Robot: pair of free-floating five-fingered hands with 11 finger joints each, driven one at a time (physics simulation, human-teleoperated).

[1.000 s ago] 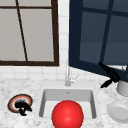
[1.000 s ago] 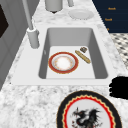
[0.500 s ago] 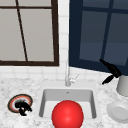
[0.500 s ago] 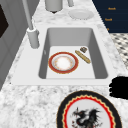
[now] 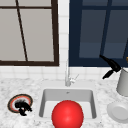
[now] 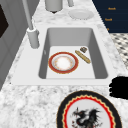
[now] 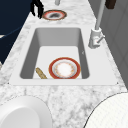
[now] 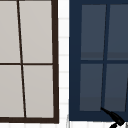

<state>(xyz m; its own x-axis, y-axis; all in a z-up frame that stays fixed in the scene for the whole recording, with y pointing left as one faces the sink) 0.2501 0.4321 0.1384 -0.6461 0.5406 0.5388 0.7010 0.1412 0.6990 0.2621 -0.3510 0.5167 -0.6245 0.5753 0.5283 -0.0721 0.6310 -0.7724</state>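
Observation:
My left hand (image 5: 22, 108) hovers over the front edge of a round dragon-patterned plate (image 5: 15, 101) on the counter left of the sink, fingers relaxed and holding nothing. It appears beside that plate (image 6: 87, 115) as a hand (image 6: 119, 86) in the left side view, and with fingers hanging down as a hand (image 7: 37, 8) in the right side view. My right hand (image 5: 111, 66) floats open in the air by a grey canister (image 5: 123, 82), also seen as a hand (image 8: 113, 116) low in the upper view. A red bowl (image 5: 67, 115) with a white inside (image 6: 63, 62) lies in the sink (image 6: 100, 57).
A tan stick (image 6: 82, 56) and a small brown piece (image 6: 83, 49) lie in the basin beside the bowl. The faucet (image 5: 67, 77) stands behind the sink. A white plate (image 5: 119, 111) rests on the right counter below the canister. Glass-fronted cabinets fill the wall behind.
My right hand has risen slightly beside the canister. The left hand and the other objects have stayed put, but the blue cabinet door has swung shut.

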